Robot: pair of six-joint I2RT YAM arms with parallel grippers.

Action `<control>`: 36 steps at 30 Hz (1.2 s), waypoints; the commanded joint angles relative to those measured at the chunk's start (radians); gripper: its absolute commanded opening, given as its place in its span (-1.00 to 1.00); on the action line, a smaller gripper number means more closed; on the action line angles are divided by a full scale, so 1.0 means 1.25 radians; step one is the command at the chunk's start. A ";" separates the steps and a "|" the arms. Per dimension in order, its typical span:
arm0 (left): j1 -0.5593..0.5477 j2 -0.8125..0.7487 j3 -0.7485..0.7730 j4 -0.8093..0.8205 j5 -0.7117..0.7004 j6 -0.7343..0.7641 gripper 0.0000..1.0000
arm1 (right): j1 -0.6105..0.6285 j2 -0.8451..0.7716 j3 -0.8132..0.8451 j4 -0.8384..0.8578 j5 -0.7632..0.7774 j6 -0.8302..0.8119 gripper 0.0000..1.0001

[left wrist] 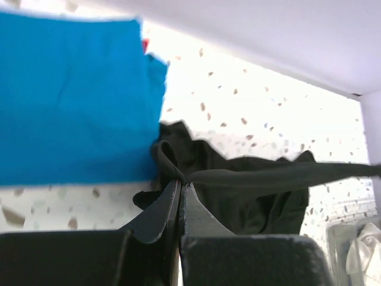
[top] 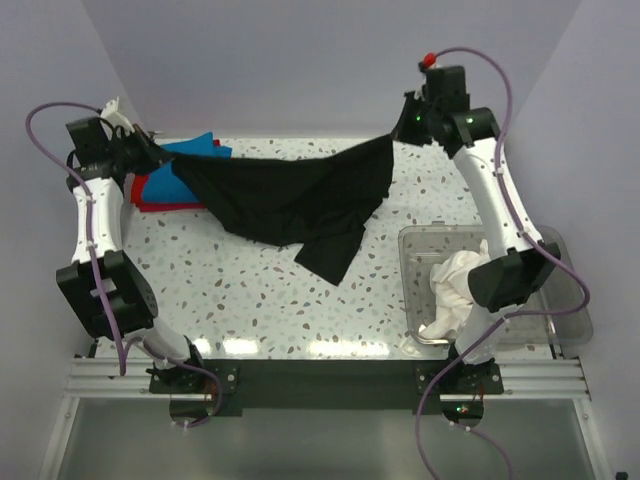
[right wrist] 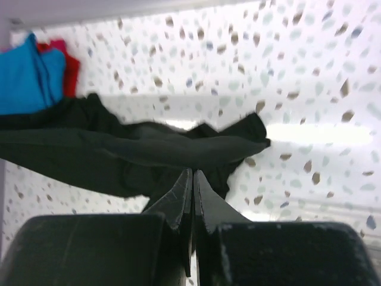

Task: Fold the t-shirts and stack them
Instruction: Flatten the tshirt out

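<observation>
Here the black t-shirt [top: 290, 195] hangs stretched between both arms across the upper half of the top view. The left gripper [top: 158, 152], at upper left, is clenched on one corner of it. The right gripper [top: 398, 128], at upper right, is clenched on the opposite corner. The top edge runs as a taut, slightly sagging line from one to the other. The rest of the cloth droops to the speckled table [top: 250, 290], w/ a fold or sleeve trailing toward frame centre. In the left wrist view the fingers [left wrist: 169, 202] pinch a bunched knot of black fabric at lower centre, and a tight band of it runs off to the right edge. In the right wrist view the jaws are pressed together on the shirt's edge at bottom centre, cloth spreading left. The blue t-shirt [top: 195, 150] lies folded at upper left of the top view, just beside the left gripper, partly under the black one. It sits on the red t-shirt [top: 155, 195], whose edge pokes out below and left. At lower right a clear plastic bin [top: 570, 300] holds crumpled white t-shirts [top: 455, 280], partly hidden by the right arm; how many, can't tell.
</observation>
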 commanded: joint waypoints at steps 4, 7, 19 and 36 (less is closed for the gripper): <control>-0.005 0.004 0.197 0.007 0.141 0.037 -1.00 | -0.069 0.014 0.230 -0.010 -0.041 -0.032 -1.00; -0.006 -0.019 0.228 0.042 0.197 0.015 -1.00 | -0.074 -0.047 0.208 0.077 -0.042 -0.054 -1.00; 0.000 -0.154 0.351 0.235 0.342 -0.174 -1.00 | -0.074 -0.337 0.142 0.264 0.066 -0.195 -1.00; 0.016 -0.114 0.348 0.413 0.335 -0.340 -1.00 | -0.074 -0.377 0.174 0.311 0.134 -0.261 -1.00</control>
